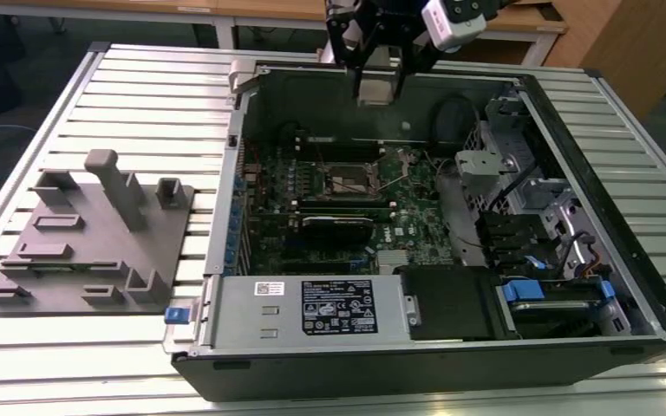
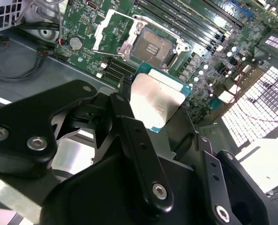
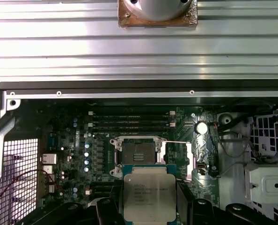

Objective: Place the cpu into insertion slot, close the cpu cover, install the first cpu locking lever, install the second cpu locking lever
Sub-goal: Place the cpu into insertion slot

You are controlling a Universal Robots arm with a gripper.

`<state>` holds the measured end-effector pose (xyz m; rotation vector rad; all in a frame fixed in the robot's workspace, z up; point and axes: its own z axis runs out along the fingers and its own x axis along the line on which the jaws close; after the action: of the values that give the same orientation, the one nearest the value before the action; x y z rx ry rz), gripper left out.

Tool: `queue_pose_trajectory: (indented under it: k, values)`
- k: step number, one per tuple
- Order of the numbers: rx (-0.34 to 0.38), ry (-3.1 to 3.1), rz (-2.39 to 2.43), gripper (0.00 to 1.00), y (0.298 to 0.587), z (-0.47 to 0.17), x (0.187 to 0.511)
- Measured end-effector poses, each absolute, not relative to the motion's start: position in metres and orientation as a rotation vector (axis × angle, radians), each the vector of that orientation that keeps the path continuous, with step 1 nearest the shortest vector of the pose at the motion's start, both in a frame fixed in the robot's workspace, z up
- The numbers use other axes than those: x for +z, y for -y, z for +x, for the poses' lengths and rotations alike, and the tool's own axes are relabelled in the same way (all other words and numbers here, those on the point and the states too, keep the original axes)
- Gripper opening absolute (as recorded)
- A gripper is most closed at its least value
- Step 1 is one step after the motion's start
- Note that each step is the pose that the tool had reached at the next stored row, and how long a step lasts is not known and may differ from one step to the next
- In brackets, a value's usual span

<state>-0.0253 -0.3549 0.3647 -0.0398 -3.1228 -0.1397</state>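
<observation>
Tool [image 1: 377, 80] of the arm hangs over the far edge of the surface [image 1: 136, 104], above the rim of the open computer case [image 1: 426, 381]. It is clamped narrow on the cpu [image 1: 376, 90], with one finger on each of two opposite sides. In both wrist views the chip [image 2: 157, 101] [image 3: 146, 197] sits flat between the black fingers [image 2: 129, 126] with its dull metal top turned to the cameras. I judge it is held so because the contact side must go down into the socket. Going now from the exterior view's left to its right: one grey fixture plate [image 1: 79, 234] with several upright blocks lies near the left edge of the surface, well apart from the work. After it comes the one case, which lies on its side with the open face up, so the board can be reached from above. The insertion slot [image 1: 350, 180] is in the middle of the board, dark and with nothing in it [image 2: 153, 44] [image 3: 138, 157]. The cpu is above it and apart from it, not yet in. The cpu cover [image 2: 101, 30] is swung open beside the slot, and this leaves the recess free for the chip. I count one cpu, one slot, one cover, and what looks like four long black card slots [image 3: 129, 122] next to the socket.
</observation>
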Motion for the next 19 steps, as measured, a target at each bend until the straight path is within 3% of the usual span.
queue_pose_trajectory:
  k: [19]
  values:
    - [-0.134, 3.123, -0.040, 0.54, 0.355, -0.025, 0.353]
